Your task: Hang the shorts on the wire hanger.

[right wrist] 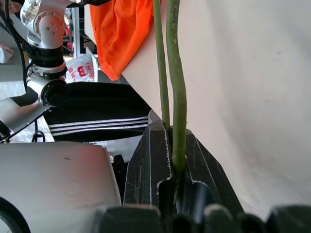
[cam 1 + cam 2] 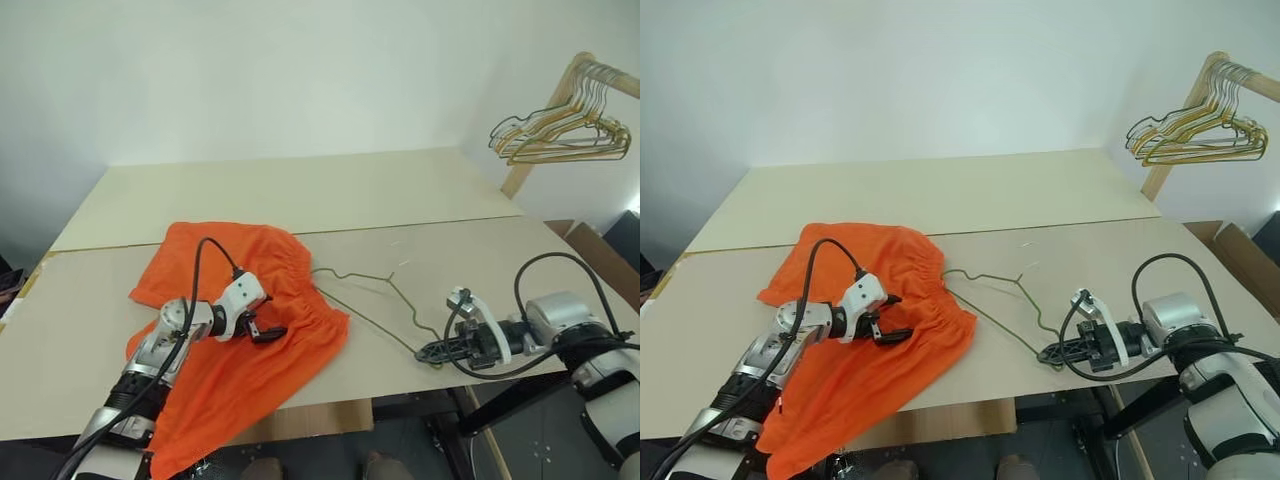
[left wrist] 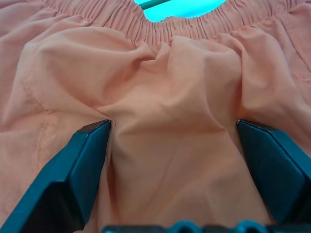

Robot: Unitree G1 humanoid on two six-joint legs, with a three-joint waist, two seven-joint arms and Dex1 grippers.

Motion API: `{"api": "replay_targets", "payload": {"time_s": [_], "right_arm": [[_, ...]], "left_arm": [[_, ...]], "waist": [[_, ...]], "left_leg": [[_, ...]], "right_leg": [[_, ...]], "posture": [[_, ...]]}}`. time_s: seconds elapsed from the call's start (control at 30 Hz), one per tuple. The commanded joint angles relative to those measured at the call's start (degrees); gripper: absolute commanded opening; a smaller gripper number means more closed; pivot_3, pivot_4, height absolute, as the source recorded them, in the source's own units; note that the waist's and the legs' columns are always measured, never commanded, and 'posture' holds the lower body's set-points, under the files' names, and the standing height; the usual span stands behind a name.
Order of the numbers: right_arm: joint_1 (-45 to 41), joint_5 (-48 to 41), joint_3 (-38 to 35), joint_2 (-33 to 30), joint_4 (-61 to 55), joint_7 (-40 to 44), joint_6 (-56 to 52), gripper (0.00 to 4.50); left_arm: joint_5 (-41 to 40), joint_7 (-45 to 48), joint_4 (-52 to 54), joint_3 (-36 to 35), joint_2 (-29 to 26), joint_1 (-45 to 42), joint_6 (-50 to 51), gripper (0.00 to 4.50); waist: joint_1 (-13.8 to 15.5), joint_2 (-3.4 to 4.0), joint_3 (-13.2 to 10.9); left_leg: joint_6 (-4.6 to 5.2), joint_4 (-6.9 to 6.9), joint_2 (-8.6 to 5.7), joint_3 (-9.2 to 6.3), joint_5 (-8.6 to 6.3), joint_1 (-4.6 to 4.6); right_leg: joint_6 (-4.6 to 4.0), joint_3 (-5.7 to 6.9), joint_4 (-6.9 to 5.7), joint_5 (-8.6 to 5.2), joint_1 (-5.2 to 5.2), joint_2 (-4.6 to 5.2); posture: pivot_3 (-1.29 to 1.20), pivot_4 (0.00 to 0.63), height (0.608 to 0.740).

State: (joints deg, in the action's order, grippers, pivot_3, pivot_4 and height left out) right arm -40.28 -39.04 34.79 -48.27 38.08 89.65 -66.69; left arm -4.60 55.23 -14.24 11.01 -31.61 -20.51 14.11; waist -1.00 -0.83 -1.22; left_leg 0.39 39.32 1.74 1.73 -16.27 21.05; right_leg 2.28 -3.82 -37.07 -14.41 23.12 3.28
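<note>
1. Shorts (image 2: 235, 310) of bright orange fabric sprawl lower left on the beige tabletop (image 2: 300, 195).
2. Left tool (image 2: 262, 330) rests spread on them.
3. Right tool (image 2: 428, 352), lower right, pinches the thin olive-grey wire hanger (image 2: 375, 300).

The left pincer (image 2: 262, 327) sits low over the bright orange fabric shorts (image 2: 240, 340), its 2 black fingers spread wide with a raised fold of cloth between them, blocking any level pass there. Just beyond it, past the gathered waistband, bare beige table (image 2: 300, 195) lies open. The right pincer (image 2: 432, 352) is clamped on a corner of the thin olive-grey wire hanger (image 2: 375, 295), whose wire crosses the open tabletop between both pincers.
</note>
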Motion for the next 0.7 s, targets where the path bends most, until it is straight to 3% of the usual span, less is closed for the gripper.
{"api": "replay_targets", "payload": {"time_s": [0.03, 0.17, 0.33, 0.53, 0.7], "right_arm": [[-4.9, 0.0, -0.7, 3.2, 5.5, 2.9, 1.1, 0.0], [-8.0, 0.2, -1.5, 5.2, 10.7, 2.9, 1.7, 0.0], [-7.7, -2.3, 4.3, 2.6, 3.8, 2.9, 4.7, 0.0], [-14.2, 5.2, 2.6, 9.5, 17.6, 2.9, 7.4, 0.0], [-16.5, 9.5, 4.3, 12.3, 21.8, 2.9, 11.1, 0.0]], "left_arm": [[0.1, 0.7, 1.4, 0.2, -0.2, 0.4, -1.1, 4.49], [0.2, 0.8, 1.3, 0.4, -0.1, 0.2, -1.7, 4.49], [0.7, 0.9, 0.8, 0.6, -0.1, -0.1, -2.6, 4.49], [0.8, 1.4, 0.7, 0.9, -0.3, 0.1, -3.4, 4.49], [0.8, 1.6, 0.6, 1.1, -0.1, 0.1, -4.0, 4.49]], "waist": [[-0.1, 0.0, 0.0], [0.2, 0.0, 0.0], [0.5, 0.01, 0.0], [-0.1, 0.02, 0.0], [0.0, 0.03, 0.0]], "left_leg": [[0.0, 0.0, 0.0, 0.0, 0.0, -0.02], [0.0, 0.0, -0.01, 0.0, 0.0, 0.01], [0.0, 0.0, -0.01, -0.01, 0.0, 0.08], [0.0, 0.0, 0.0, 0.01, 0.0, 0.0], [0.0, 0.0, -0.01, 0.0, 0.0, 0.07]], "right_leg": [[0.0, -0.01, -0.01, 0.0, 0.0, -0.02], [0.0, 0.0, 0.01, 0.0, 0.01, 0.0], [0.0, 0.01, 0.04, 0.0, 0.05, 0.03], [0.0, 0.0, -0.04, 0.0, 0.01, 0.0], [0.0, 0.01, -0.01, 0.0, 0.06, 0.01]], "posture": [[0.02, 0.0, 0.74], [0.02, 0.0, 0.74], [0.02, 0.0, 0.74], [0.01, 0.0, 0.74], [0.01, 0.0, 0.74]]}}
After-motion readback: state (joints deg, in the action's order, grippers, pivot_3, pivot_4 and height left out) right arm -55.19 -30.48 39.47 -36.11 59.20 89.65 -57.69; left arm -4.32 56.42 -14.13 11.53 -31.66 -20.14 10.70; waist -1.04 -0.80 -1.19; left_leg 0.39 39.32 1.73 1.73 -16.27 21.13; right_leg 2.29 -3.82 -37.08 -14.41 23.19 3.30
